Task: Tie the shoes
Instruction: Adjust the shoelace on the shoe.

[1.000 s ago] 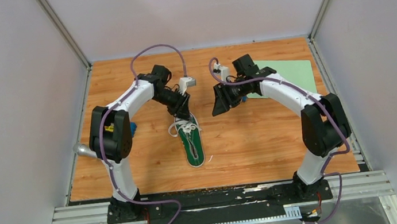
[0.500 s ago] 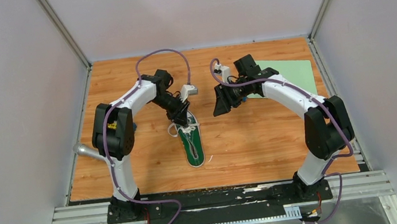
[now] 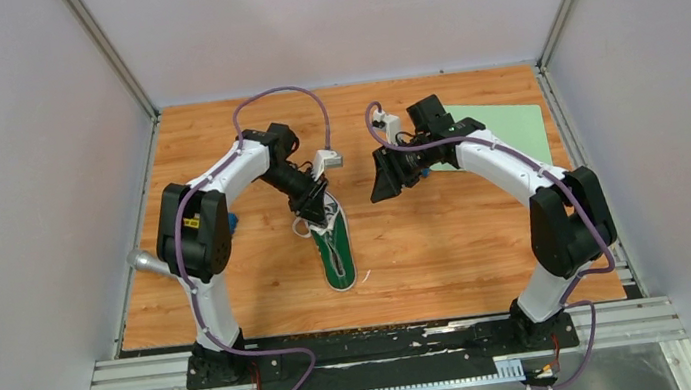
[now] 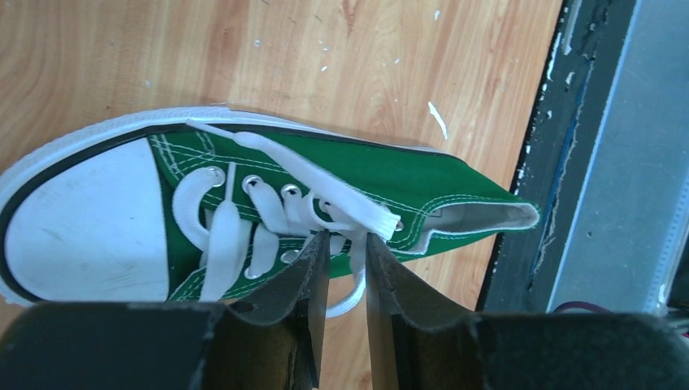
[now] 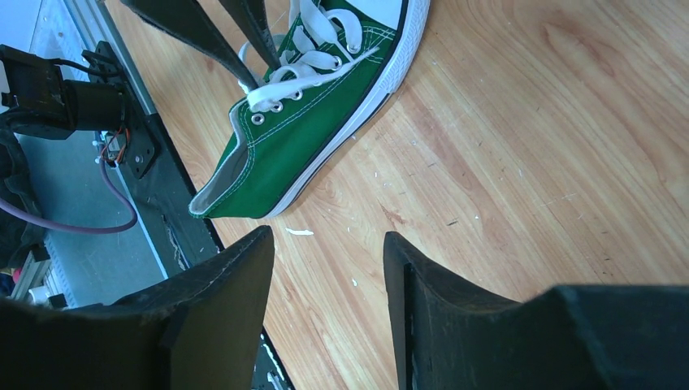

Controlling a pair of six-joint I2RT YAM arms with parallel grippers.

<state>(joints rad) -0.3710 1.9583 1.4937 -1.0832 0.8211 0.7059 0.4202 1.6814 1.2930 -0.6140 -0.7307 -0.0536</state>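
Clearly the weak spot is the lace (image 4: 301, 172). The left gripper (image 4: 345, 238) sits over the shoe (image 4: 443, 183) at its upper eyelets. Its fingers (image 4: 302, 280) are drawn close with only a narrow gap, and one white strand runs through that gap. Whether the strand is truly pinched I cannot tell. If the fingers nip only its edge, a pull would probably let the flat lace slide out. If they catch the tongue or a crossed strand too, a pull could drag the light shoe across the table (image 3: 449, 242) or tip it. The right gripper (image 5: 325, 244) hangs off to the right of the shoe's toe, apart from it, with fingers (image 5: 231, 280) spread wide, holding and touching nothing. The shoe stands on its sole between the two arms, toe pointing away from their bases, with no bow in the lace.
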